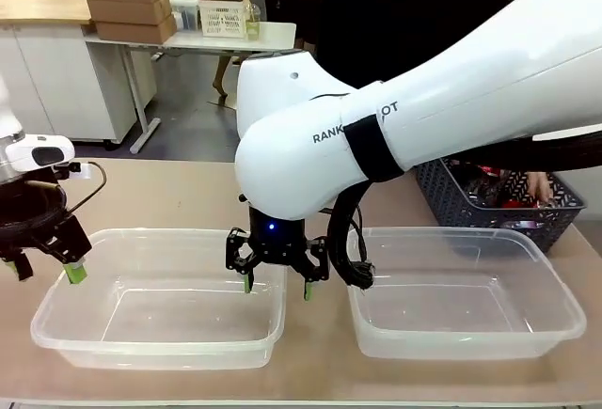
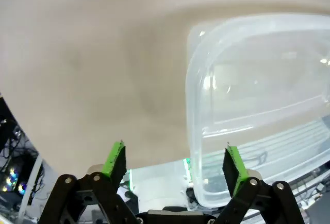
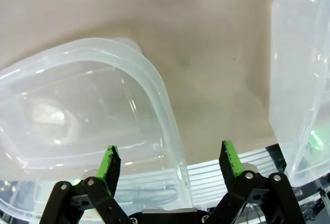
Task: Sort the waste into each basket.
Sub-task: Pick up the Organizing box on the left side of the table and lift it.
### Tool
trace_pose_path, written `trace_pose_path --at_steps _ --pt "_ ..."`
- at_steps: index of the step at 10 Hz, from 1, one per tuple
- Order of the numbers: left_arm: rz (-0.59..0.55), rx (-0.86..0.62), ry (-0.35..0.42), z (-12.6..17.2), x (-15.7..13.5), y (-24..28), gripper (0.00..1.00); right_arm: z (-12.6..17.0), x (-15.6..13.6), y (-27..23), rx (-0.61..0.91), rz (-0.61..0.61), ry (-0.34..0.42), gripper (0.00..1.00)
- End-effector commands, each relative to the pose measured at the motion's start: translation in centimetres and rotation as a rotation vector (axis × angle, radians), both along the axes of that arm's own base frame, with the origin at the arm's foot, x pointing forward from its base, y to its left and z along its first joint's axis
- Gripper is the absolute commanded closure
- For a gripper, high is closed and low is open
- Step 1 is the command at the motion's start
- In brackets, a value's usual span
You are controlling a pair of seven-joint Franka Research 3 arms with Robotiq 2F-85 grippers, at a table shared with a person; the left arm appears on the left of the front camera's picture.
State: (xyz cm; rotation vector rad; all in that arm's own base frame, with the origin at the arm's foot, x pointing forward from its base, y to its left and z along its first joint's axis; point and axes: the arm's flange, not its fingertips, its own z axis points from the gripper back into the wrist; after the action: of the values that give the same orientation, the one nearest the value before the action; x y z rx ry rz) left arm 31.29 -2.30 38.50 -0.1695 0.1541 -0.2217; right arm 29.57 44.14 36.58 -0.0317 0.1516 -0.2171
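Two clear tubs stand side by side at the table's front, the left basket [image 1: 160, 234] and the right basket [image 1: 451, 232], both empty. My right gripper [image 1: 277, 287] hangs open astride the left basket's right rim; in the right wrist view that rim [image 3: 172, 131] runs between the gripper's [image 3: 167, 162] fingers. My left gripper [image 1: 45, 270] stands open at the same basket's left end, and the corner of the basket [image 2: 198, 131] lies between the gripper's [image 2: 174, 165] fingers. Red shiny waste [image 1: 489, 183] lies in a dark lattice basket.
The dark lattice basket [image 1: 451, 204] sits at the back right, with a person's hand [image 1: 541, 186] reaching into it. My right arm's big white link crosses over the table's middle. Bare table lies behind the left basket.
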Motion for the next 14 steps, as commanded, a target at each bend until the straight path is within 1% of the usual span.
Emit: trace_pose_path --at_steps 1,2,3,4,5,6,7,8,10,11,12,13,14 --pt "0.014 -0.059 -0.062 -4.8 -6.4 -0.5 0.58 0.3 0.1 0.3 -0.038 -0.022 -0.009 0.58" --pt "0.004 -0.068 -0.073 -4.9 -6.4 -0.7 0.81 0.2 0.1 0.3 -0.033 -0.024 -0.008 1.00" --pt "0.002 -0.076 -0.064 -5.2 -6.3 -0.9 1.00 0.2 0.0 0.3 -0.032 -0.029 -0.016 1.00" --pt "-0.002 -0.079 -0.060 -5.5 -6.4 -1.2 1.00 0.3 -0.1 0.1 -0.028 -0.032 -0.023 1.00" --pt "-0.002 -0.077 -0.055 -5.6 -6.4 -1.3 1.00 0.5 -0.3 -0.1 -0.025 -0.039 -0.031 0.84" --pt "0.001 -0.067 -0.052 -5.7 -6.4 -1.3 0.97 0.6 -0.4 -0.3 -0.024 -0.043 -0.034 0.94" --pt "0.010 -0.056 -0.052 -5.4 -6.3 -1.2 1.00 0.6 -0.4 -0.4 -0.018 -0.040 -0.031 1.00" --pt "0.022 -0.062 -0.030 -5.4 -6.2 -1.0 1.00 0.6 -0.4 -0.3 -0.012 -0.029 -0.022 1.00" --pt "0.029 -0.059 -0.032 -5.1 -6.2 -0.9 1.00 0.4 -0.4 -0.3 -0.010 -0.018 -0.010 1.00" --pt "0.056 -0.046 -0.026 -4.7 -6.0 -0.8 1.00 0.5 -0.3 -0.5 -0.006 -0.015 -0.006 1.00" --pt "0.069 -0.046 -0.050 -3.5 -5.9 -0.9 1.00 0.7 -0.3 -0.7 -0.007 -0.015 -0.006 1.00" --pt "0.083 -0.054 -0.081 -1.7 -5.6 -1.0 1.00 1.2 -0.3 -1.1 -0.009 -0.015 -0.008 1.00" --pt "0.117 -0.056 -0.096 0.5 -5.1 -1.2 1.00 2.2 -0.3 -1.7 -0.011 -0.001 -0.006 1.00"
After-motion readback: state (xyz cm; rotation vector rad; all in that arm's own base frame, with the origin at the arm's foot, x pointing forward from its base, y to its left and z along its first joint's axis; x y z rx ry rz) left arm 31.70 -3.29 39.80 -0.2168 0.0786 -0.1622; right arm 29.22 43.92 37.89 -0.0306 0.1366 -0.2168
